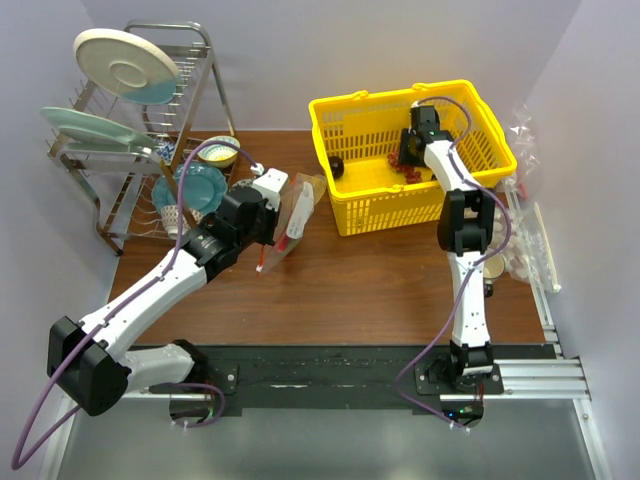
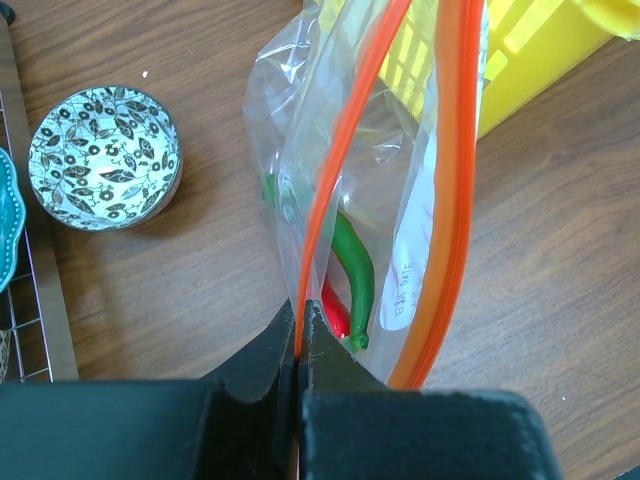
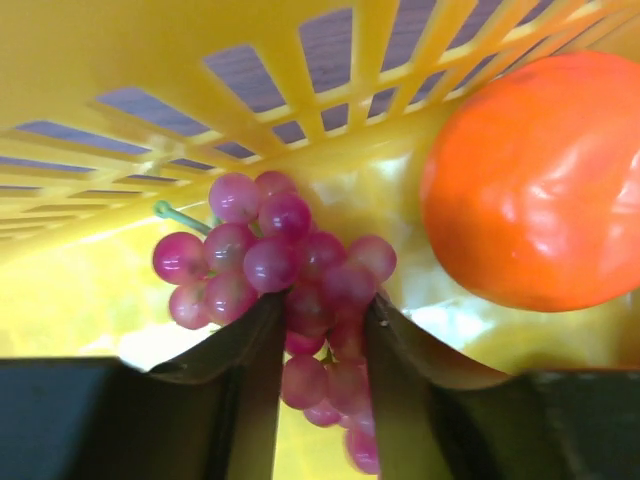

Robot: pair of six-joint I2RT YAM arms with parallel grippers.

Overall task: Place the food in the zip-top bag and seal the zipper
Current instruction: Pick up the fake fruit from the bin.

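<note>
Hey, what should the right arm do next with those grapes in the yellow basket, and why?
Probably close the right fingers firmly on the grapes and lift them out of the basket. The fingers flank the bunch, though a firm grip is unclear, and the left fingers hold the zip-top bag open.

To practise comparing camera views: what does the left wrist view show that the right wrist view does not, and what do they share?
Left wrist only: the left hand pinching the zip-top bag at its zipper, a green vegetable inside, a patterned bowl. Right wrist only: grapes between the fingers of the right hand, an orange beside them. Both: the yellow basket.
</note>
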